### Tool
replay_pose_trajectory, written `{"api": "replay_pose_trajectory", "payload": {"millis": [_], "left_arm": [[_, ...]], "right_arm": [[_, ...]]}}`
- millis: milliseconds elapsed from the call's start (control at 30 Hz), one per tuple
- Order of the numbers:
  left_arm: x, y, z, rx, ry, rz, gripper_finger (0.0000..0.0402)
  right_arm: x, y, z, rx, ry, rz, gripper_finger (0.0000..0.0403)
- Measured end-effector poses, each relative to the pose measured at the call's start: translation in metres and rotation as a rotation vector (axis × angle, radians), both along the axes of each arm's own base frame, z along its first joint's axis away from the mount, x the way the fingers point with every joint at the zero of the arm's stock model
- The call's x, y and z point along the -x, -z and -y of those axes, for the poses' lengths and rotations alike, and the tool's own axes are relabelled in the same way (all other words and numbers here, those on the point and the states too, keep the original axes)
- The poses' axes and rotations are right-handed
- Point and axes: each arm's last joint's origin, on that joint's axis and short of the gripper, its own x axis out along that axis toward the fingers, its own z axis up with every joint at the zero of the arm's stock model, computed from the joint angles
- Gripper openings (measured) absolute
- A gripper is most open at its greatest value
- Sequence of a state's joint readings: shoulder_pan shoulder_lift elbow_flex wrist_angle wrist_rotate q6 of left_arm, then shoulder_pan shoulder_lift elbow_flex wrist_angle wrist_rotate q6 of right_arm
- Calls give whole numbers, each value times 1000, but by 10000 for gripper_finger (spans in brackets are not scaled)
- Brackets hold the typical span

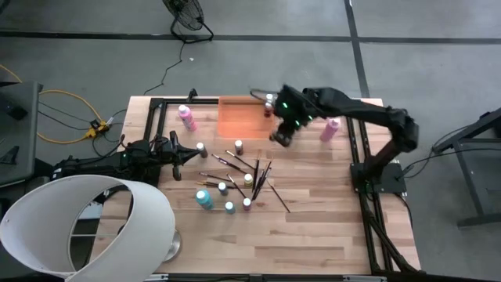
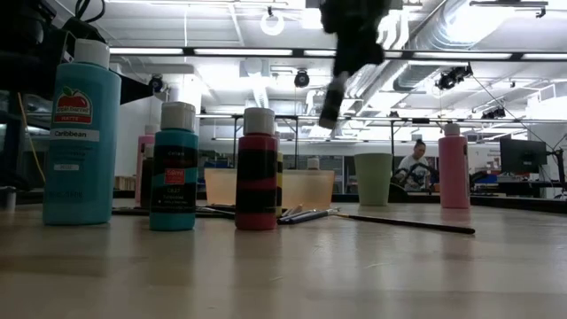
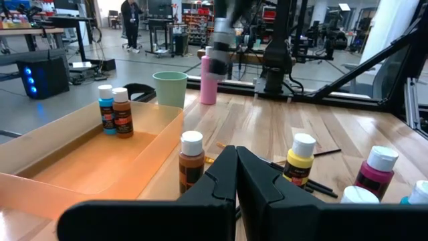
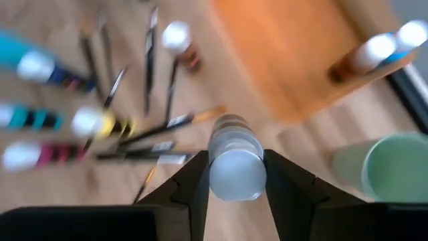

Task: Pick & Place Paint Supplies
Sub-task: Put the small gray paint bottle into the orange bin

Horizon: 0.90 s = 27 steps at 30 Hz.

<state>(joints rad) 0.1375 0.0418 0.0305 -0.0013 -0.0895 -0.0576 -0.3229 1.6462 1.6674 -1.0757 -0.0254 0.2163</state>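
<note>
My right gripper [image 1: 280, 137] hangs high over the table, just right of the orange tray's [image 1: 241, 117] near edge, shut on a small pale-capped bottle [image 4: 234, 161]. In the low view the bottle [image 2: 332, 99] dangles tilted. Two bottles [image 3: 114, 110] stand in the tray's far right corner. Several white-capped bottles [image 1: 222, 188] and thin dark brushes [image 1: 254, 168] stand and lie on the table's middle. My left gripper [image 3: 236, 167] is shut on nothing, raised at the table's left [image 1: 178, 151], facing them. My right gripper pinches the small bottle between its two fingers [image 4: 281, 177], coming from above and pointing down. The cap end [image 4: 234, 175] faces the wrist camera. The bottle is lifted clear of the table and hangs tilted below the fingers.
A light green cup [image 3: 169, 87] stands right of the tray. One tall pink bottle [image 1: 329, 129] stands near the right arm, another [image 1: 188, 117] left of the tray. A black frame [image 1: 156, 117] edges the table. A white lampshade [image 1: 86, 223] covers the near left corner.
</note>
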Motion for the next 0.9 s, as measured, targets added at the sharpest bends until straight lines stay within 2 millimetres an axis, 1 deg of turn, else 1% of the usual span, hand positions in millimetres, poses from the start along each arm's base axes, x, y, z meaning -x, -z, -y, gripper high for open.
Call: {"api": "replay_pose_trajectory", "payload": {"millis": [133, 233, 333, 500, 767, 900], "left_arm": [[0, 0, 0, 0, 0, 0, 0], [0, 0, 0, 0, 0, 0, 0], [0, 0, 0, 0, 0, 1, 0], [0, 0, 0, 0, 0, 0, 0], [0, 0, 0, 0, 0, 0, 0], [0, 0, 0, 0, 0, 1, 0]], "right_arm": [[-22, 6, 38, -5, 79, -3, 120], [-37, 19, 64, -32, 157, -24, 119], [-46, 34, 83, -67, 223, -55, 118], [-53, 62, 102, -124, 275, -105, 121], [-58, 91, 121, -127, 314, -160, 122], [-59, 102, 128, -110, 339, -188, 123]]}}
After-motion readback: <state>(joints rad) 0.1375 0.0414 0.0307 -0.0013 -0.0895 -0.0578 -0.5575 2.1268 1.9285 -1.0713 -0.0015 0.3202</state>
